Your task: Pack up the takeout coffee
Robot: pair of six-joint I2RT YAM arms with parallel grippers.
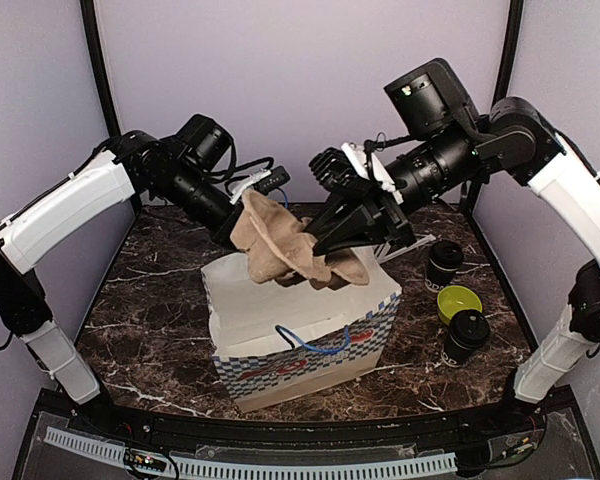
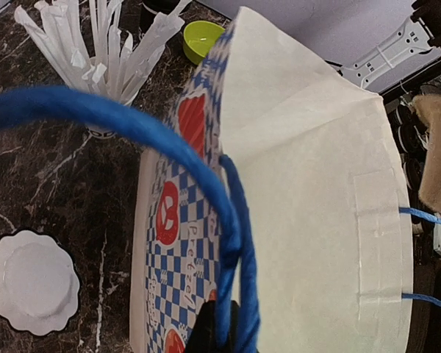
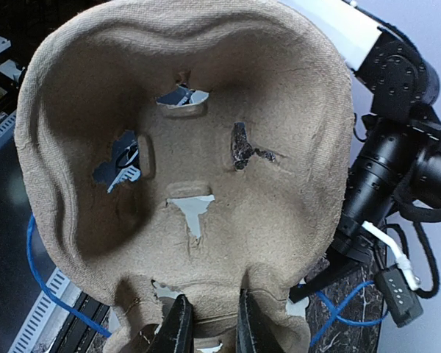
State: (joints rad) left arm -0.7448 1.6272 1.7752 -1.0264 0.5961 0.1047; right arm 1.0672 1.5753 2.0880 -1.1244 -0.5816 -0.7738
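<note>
My right gripper (image 3: 212, 332) is clamped on the middle of the brown moulded-pulp cup carrier (image 3: 206, 140), jaws nearly together with the pulp pinched between them. The carrier hangs tilted over the open mouth of the white paper bag with a blue checked band (image 1: 310, 365), not yet inside. My left gripper (image 2: 222, 338) is closed on the bag's blue rope handle (image 2: 231, 220), lifting the far side so the mouth stays wide.

I judge the step in hand to be loading the carrier into the bag. The next move calls for levelling it, wells upward, and easing it down between the bag walls without catching a corner on the paper.

The coffee itself waits on the dark marble-patterned table (image 1: 150, 300), to the right of the bag: two small black paper cups with black plastic lids, the far cup (image 1: 445, 262) and the near cup (image 1: 467, 335), with a lime-green bowl (image 1: 458, 300) between them. A white paper cup of wrapped straws (image 2: 106, 70) stands beyond the bag.

The bag's checks carry red pretzel-shaped emblems and slanted lettering that looks like "Pretzel", though I cannot be sure. The pale marks on the cups are too small to read.
</note>
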